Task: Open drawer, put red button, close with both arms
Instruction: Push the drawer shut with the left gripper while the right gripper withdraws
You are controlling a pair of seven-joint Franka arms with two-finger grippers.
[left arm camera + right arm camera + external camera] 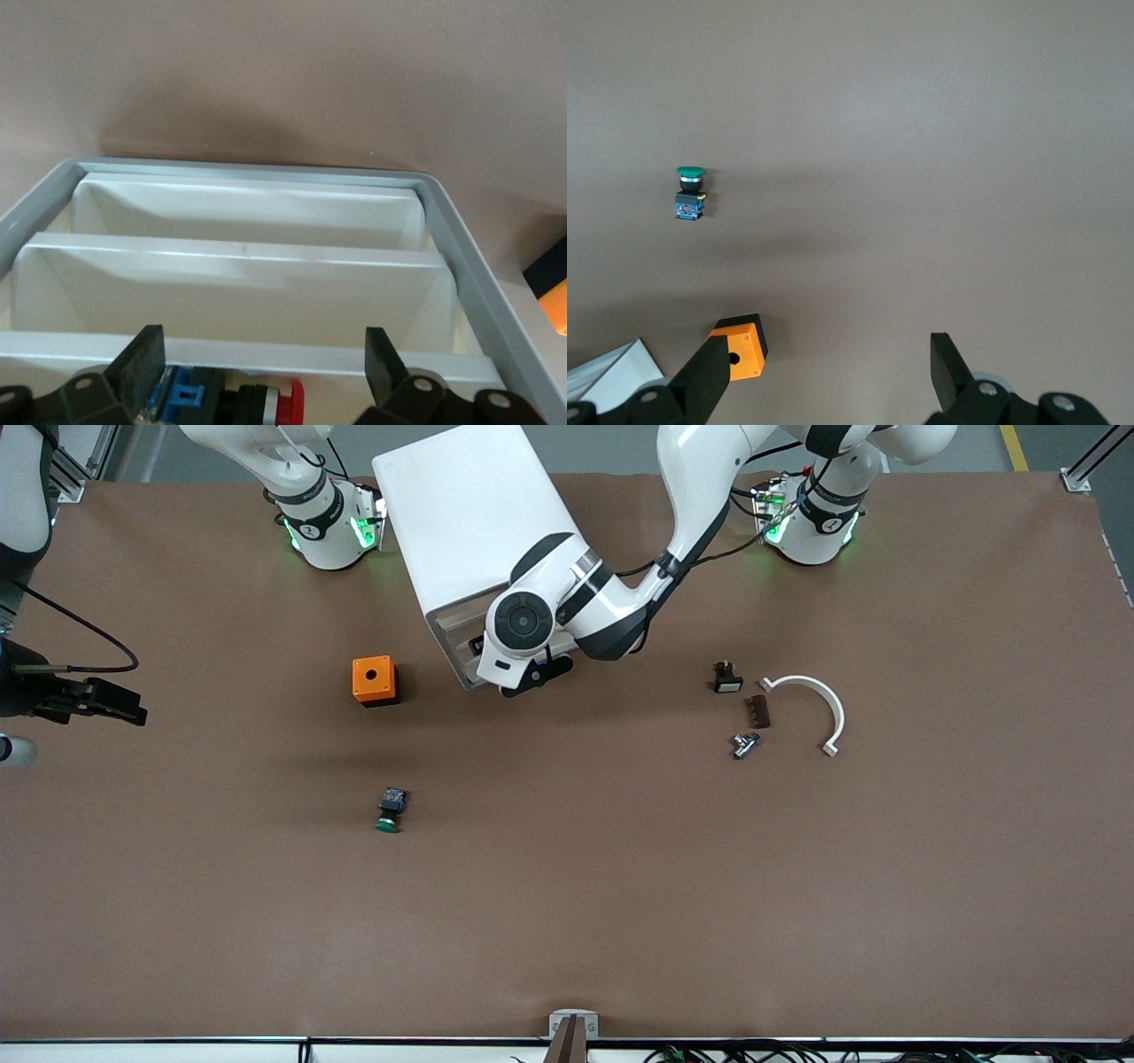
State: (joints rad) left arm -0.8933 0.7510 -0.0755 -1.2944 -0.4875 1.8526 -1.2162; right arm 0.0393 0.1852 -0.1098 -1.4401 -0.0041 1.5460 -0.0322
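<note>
- left gripper [261, 363] sits right at the front of the cabinet [469, 522], over the pulled-out drawer [257, 292]. its fingers [142, 363] are spread wide with nothing between them.
- the red button [239, 403] is lying on its side in the open drawer, just below the fingers: red cap, black body, blue block at the rear. looks to me like the drop is done and closing comes next.
- right gripper [824, 372] is also wide open and empty, parked off at the right arm's end of the table, just waiting, well away from the cabinet.
- to close it well, i'd lift the left one clear of the drawer first, then set both sets of fingertips flat on the drawer front, spaced apart, and push evenly so it doesn't skew or shove the whole cabinet back.
- hard to see: in the front view the left arm's wrist covers the drawer opening, so how far out it is, and which of the drawers it is, is anyone's guess.
- the button is cut off at the edge of the left wrist view.
- also on the table: a green button [390, 810], an orange box [374, 680], a white curved piece [811, 708] and some small bits i can't make out.
</note>
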